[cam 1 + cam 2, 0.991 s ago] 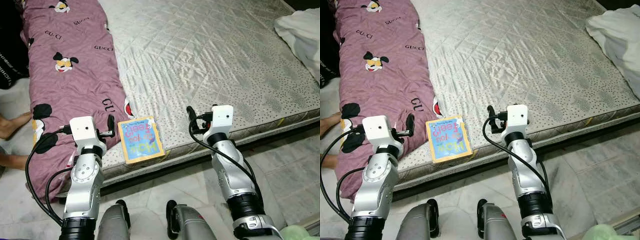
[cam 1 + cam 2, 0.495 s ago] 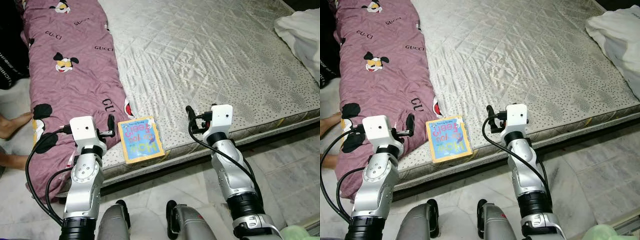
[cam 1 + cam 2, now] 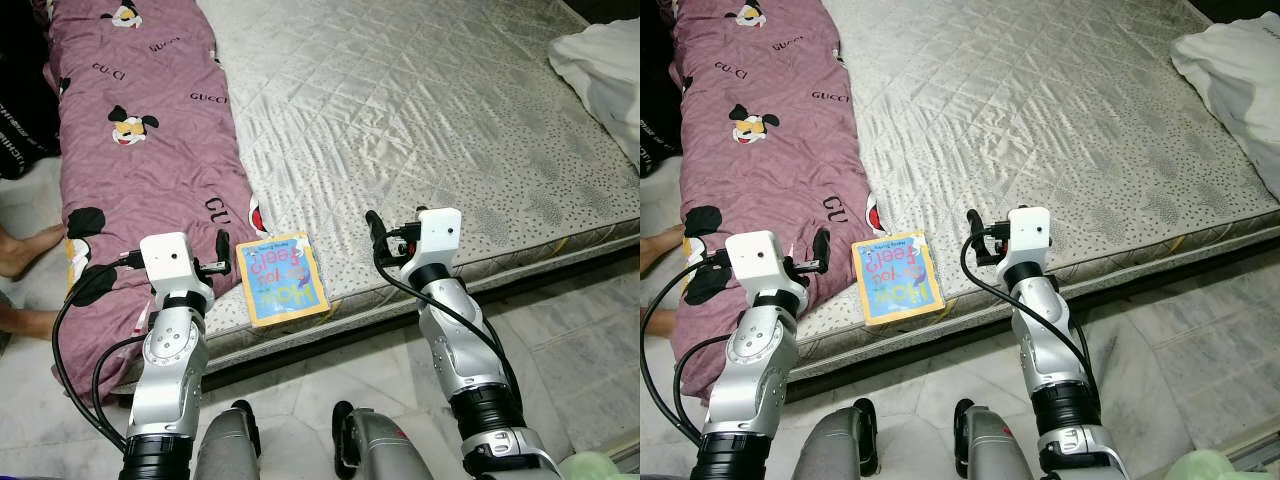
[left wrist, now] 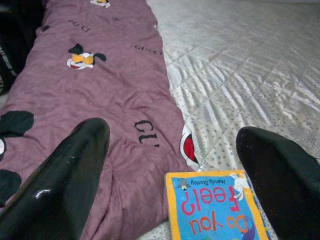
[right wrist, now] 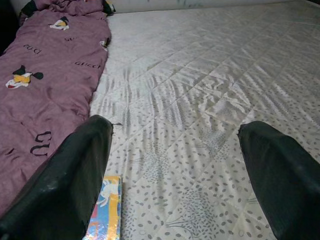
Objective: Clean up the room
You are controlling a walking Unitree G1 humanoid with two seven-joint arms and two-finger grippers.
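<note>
A children's book (image 3: 283,280) with a yellow border and blue cover lies flat on the grey quilted mattress (image 3: 430,110), close to its front edge. My left gripper (image 3: 221,248) hovers just left of the book, over the edge of the purple blanket (image 3: 140,130). In the left wrist view its fingers (image 4: 75,165) stand wide apart and open, with the book (image 4: 215,207) low between them. My right gripper (image 3: 371,228) is held over the mattress edge, right of the book. It is open too, fingers (image 5: 75,170) spread and holding nothing.
The purple cartoon-print blanket drapes over the bed's left side down to the floor. White bedding (image 3: 600,60) is bunched at the far right. A person's foot (image 3: 25,250) rests on the tiled floor (image 3: 580,330) at the left. My legs stand against the bed's front.
My right gripper has drifted slightly left, toward the book. The left arm and the book have stayed put.
</note>
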